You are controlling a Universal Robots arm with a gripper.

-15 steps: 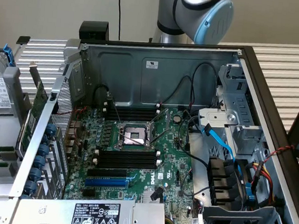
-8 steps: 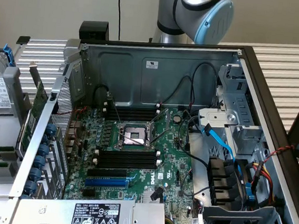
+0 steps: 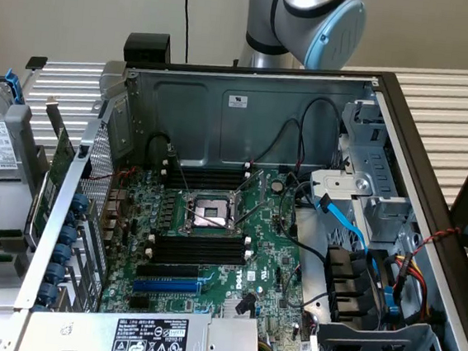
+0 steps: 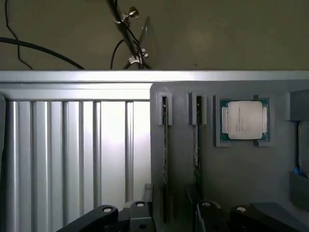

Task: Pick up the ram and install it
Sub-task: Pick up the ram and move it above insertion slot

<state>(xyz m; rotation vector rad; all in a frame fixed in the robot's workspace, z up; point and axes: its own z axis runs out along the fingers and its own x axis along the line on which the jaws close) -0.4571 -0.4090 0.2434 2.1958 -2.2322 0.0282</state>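
Two ram sticks stand on edge in a grey holder block (image 4: 241, 179); I see them from above as thin dark strips, one (image 4: 164, 154) beside the other (image 4: 197, 145). My gripper (image 4: 169, 205) hovers over their near ends, open, with the first stick's end lying between the fingers (image 4: 145, 198) and nothing gripped. In the exterior view the open computer case shows the motherboard (image 3: 211, 240) with empty black memory slots (image 3: 198, 247) that have white end clips, and a second bank (image 3: 205, 178) beyond the bare CPU socket (image 3: 211, 211).
A CPU chip (image 4: 244, 120) sits in a recess of the holder beside the sticks. Ribbed aluminium table (image 4: 72, 154) lies next to the holder. Around the motherboard are case walls, loose cables (image 3: 325, 259), blue SATA leads (image 3: 342, 219) and a green card (image 3: 61, 163) at the exterior view's left.
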